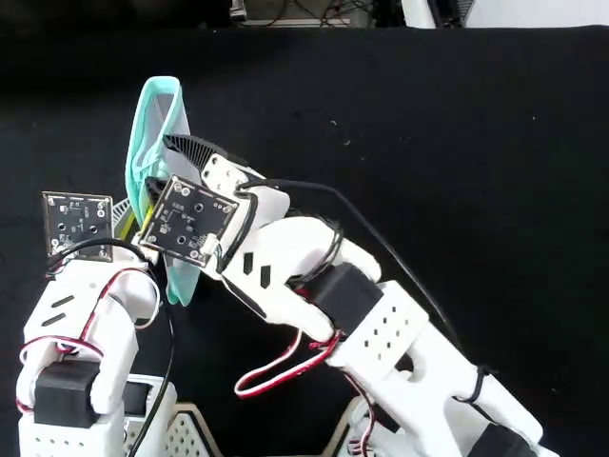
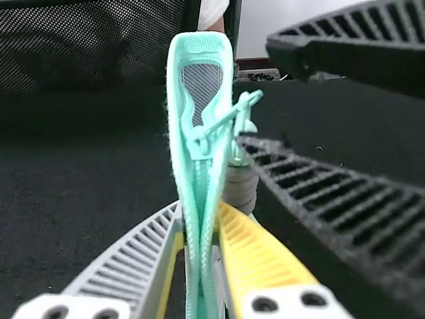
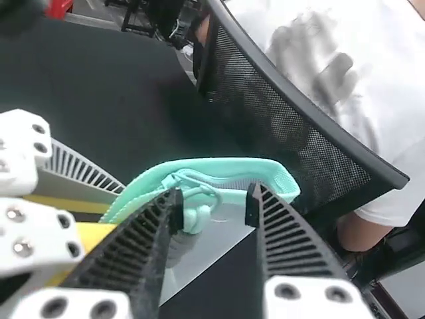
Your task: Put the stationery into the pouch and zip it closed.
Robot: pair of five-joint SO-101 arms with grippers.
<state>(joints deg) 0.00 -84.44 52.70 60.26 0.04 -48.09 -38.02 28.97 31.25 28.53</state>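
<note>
The teal pouch (image 1: 152, 129) with a mesh window is held in the air at the table's left side. My left gripper (image 1: 131, 211), with one yellow and one grey finger, is shut on the pouch's (image 2: 176, 133) zippered edge. The teal zipper pull (image 2: 222, 123) sticks out sideways with a grey tab below it. My right gripper (image 1: 177, 157), with black ribbed fingers, is open. Its fingertips stand on either side of the zipper pull (image 3: 199, 207) without closing on it. The pouch's (image 3: 226, 167) inside is hidden.
Black cloth covers the table (image 1: 457, 143), with open room to the right and at the back. A black mesh chair (image 3: 285, 126) stands beyond the table's far edge. The two arms crowd together at the front left.
</note>
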